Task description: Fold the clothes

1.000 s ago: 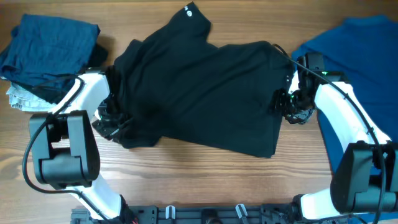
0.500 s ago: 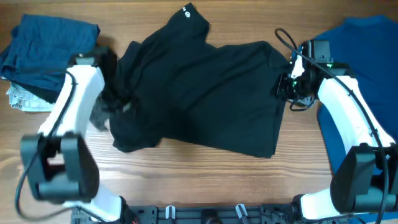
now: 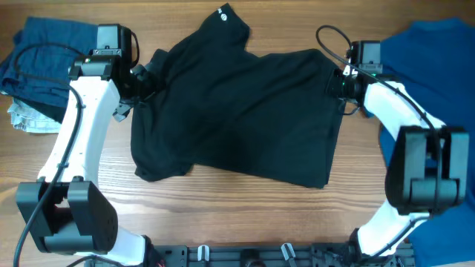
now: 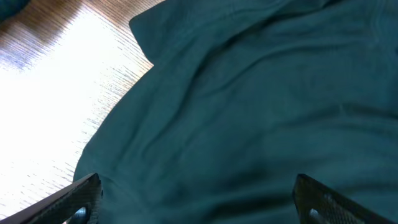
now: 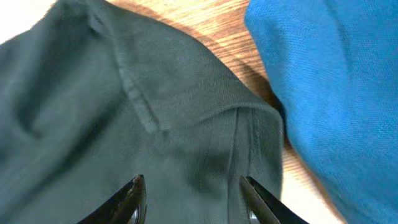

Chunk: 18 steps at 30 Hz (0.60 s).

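The black shirt (image 3: 237,119) lies crumpled across the middle of the table, collar tag toward the back. My left gripper (image 3: 145,78) hovers over the shirt's upper left sleeve. In the left wrist view its fingers stand wide open above the dark fabric (image 4: 249,106), and the left gripper (image 4: 198,199) holds nothing. My right gripper (image 3: 335,83) is at the shirt's upper right corner. There the right gripper (image 5: 194,196) is open, its tips on either side of a stitched hem of the black shirt (image 5: 155,106). The royal-blue shirt (image 5: 336,81) lies just to the right.
A folded navy pile (image 3: 52,59) sits at the back left, over a pale piece of cloth (image 3: 26,119). The royal-blue shirt (image 3: 438,67) covers the right side of the table. Bare wood (image 3: 237,211) runs along the front edge.
My left gripper let go of the shirt's lower left edge, opened wide and moved back to the upper left sleeve. The right gripper moved back to the upper right corner, its jaws narrowing.
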Tool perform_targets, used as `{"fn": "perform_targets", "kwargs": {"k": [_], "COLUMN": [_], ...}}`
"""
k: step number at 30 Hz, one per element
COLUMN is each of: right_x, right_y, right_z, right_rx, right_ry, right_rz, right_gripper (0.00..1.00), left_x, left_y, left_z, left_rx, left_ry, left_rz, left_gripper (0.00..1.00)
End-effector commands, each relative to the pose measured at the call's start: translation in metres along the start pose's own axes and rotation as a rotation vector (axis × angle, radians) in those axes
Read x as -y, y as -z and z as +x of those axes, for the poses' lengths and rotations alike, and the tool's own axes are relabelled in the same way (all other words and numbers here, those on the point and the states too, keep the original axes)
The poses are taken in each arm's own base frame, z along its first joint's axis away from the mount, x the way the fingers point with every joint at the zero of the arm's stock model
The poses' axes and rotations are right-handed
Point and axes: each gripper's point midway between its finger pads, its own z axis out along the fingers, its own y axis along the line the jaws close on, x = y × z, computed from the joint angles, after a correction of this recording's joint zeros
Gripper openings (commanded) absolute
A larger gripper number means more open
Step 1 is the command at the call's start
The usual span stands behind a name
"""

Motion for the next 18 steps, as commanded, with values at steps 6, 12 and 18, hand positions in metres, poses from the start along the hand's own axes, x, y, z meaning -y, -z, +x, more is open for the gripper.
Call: {"fn": "perform_targets", "kwargs": {"k": [6, 12, 18], "right_x": [-0.012, -0.029, -0.009], "right_y": [-0.035, -0.005, 0.064], "right_z": [-0.015, -0.057, -0.093], "right_rx": [0.079, 0.226, 0.339], "right_ry": [0.012, 0.106, 0.085], "right_rz": [-0.085, -0.138, -0.128], "right_gripper": [0.49, 0.50, 0.59], "left_x": [-0.001, -0.002, 0.002], "left_y": [-0.004, -0.004, -0.004], "left_z": [0.002, 0.003, -0.001], "left_rx": [-0.014, -0.017, 0.001], "left_ry": [-0.018, -0.018, -0.018], "left_rz": [-0.005, -0.007, 0.006], "left_gripper": [0.98, 0.98, 0.98]}}
